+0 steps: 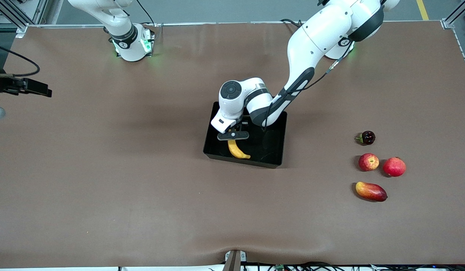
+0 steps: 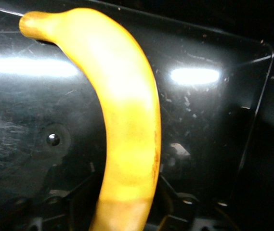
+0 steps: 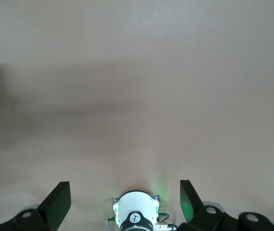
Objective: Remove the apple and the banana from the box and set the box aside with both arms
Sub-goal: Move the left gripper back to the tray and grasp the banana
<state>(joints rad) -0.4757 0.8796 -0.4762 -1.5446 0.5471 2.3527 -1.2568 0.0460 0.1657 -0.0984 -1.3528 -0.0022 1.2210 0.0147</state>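
The black box (image 1: 274,161) stands at the middle of the table. A yellow banana (image 1: 237,150) lies in it, at the right arm's end of the box. My left gripper (image 1: 233,138) is down in the box, closing on the banana (image 2: 127,120) near one end, with a dark finger on each side of it. The glossy box floor (image 2: 214,125) shows around the fruit. The small red apple (image 1: 368,162) with yellow streaks sits on the table toward the left arm's end. My right gripper (image 3: 124,192) waits open over bare table, holding nothing.
Beside the apple lie a plain red round fruit (image 1: 394,166), a red-yellow mango (image 1: 371,191) nearer the front camera, and a small dark fruit (image 1: 366,137) farther from it. The brown mat (image 1: 104,169) covers the table. The right arm's base (image 3: 136,211) glows green.
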